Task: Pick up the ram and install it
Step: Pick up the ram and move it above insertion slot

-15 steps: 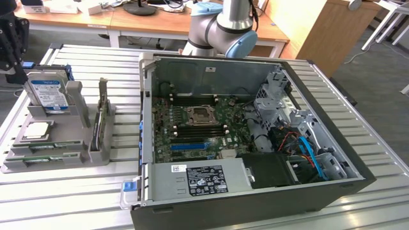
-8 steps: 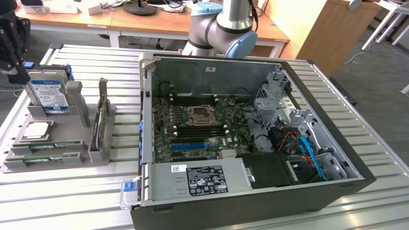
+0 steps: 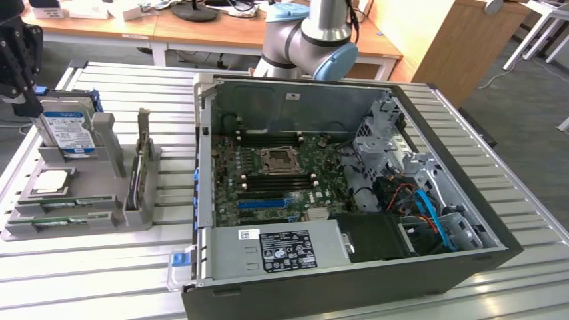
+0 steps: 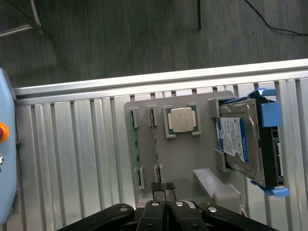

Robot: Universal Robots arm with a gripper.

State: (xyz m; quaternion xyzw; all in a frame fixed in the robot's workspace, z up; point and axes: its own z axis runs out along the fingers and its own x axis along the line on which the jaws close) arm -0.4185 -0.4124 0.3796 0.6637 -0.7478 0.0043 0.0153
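- Wrist view: gripper (image 4: pixel 165 188) has its fingers pressed together, holding nothing, tips over the holder's (image 3: pixel 62 232) rim. In the exterior view it is a dark body at the far left, cut off by the frame edge, above the hard drive (image 3: pixel 69 133).
- Hard drive: blue-labelled, upright at the holder's back, blue bracket partly hidden behind it.
- Processor (image 3: pixel 52 181): flat in its recess, just in front of the drive.
- Ram (image 3: pixel 78 202): two green sticks on edge in the holder's front slots, one behind the other, only the top edges plain. The gripper touches neither.
- Card (image 3: pixel 142 143): thin, on edge at the holder's right side, detail hard to make out.
- Table (image 3: pixel 106 280): slatted metal, a bare strip between holder and case (image 3: pixel 356 293).
- Case: on its side, open on top, near corner cut off by the bottom edge.
- Motherboard (image 3: pixel 266 193): black slots (image 3: pixel 280 179) either side of the socket (image 3: pixel 277 160), open from above.
- Arm (image 3: pixel 311 40): behind the case, cut off by the top edge.
- Power supply (image 3: pixel 284 250): covers the board's near edge.
- Cables (image 3: pixel 427 207): blue and red, tangled with metal brackets, hiding the case's right end.
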